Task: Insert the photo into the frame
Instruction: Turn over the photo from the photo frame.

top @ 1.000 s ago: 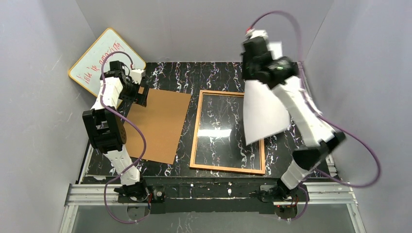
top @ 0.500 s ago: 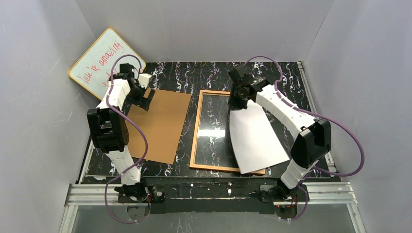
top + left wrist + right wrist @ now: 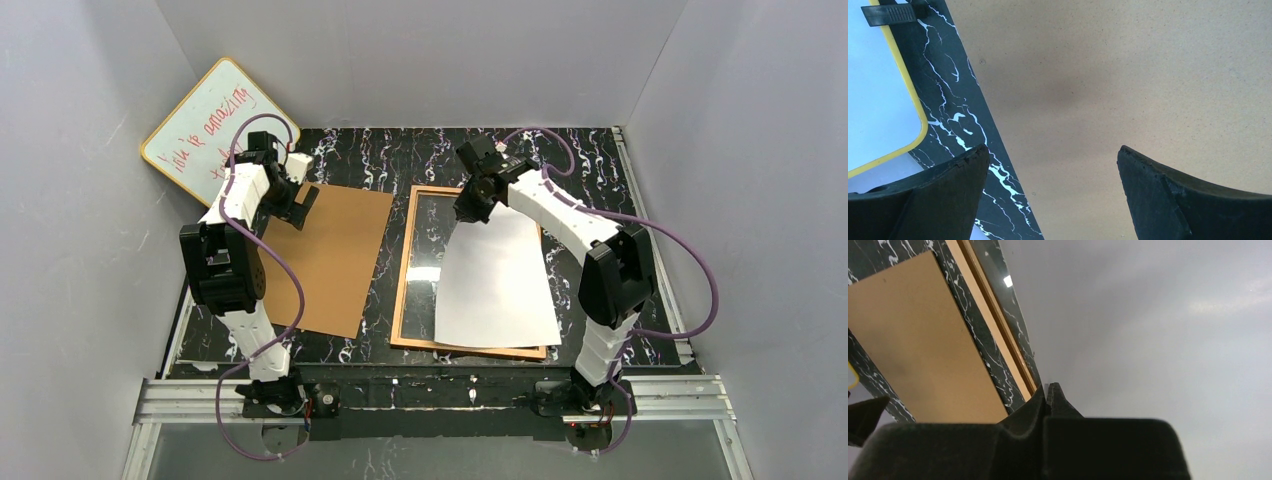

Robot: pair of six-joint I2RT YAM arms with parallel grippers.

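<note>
The right fingers, pressed shut, pinch the far edge of the photo. We see the sheet blank white side up, draped across the right part of the frame, which lies flat on the desk. Its near right corner juts past the rail. The left fingers (spread wide, holding nothing) hover over the far corner of the brown backing board. The whiteboard carries red handwriting; we make out only "amazing".
</note>
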